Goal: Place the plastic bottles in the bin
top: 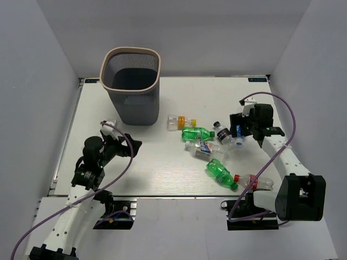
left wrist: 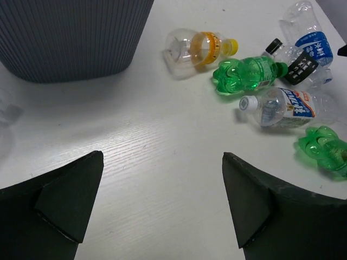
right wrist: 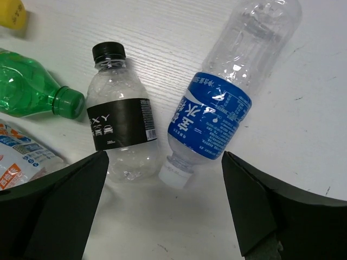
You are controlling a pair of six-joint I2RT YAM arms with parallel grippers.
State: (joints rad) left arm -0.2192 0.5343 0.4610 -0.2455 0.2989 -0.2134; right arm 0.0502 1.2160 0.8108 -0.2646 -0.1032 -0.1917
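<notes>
The bin (top: 131, 103) stands at the far left, its wall filling the top left of the left wrist view (left wrist: 70, 38). Several plastic bottles lie right of centre: a yellow-capped one (top: 180, 122), a green one (top: 196, 133), a black-labelled one (top: 221, 131), a white-capped one (top: 205, 149), a second green one (top: 221, 172) and a clear red-capped one (top: 256, 181). My right gripper (right wrist: 165, 206) is open just above the white cap end of a blue-labelled bottle (right wrist: 217, 116), beside the black-labelled bottle (right wrist: 119, 130). My left gripper (left wrist: 162, 200) is open and empty over bare table near the bin.
The white table (top: 162, 168) ends at grey walls on three sides. In the left wrist view the bottle cluster lies to the upper right, with the yellow-capped bottle nearest the middle. Purple cables loop beside both arms.
</notes>
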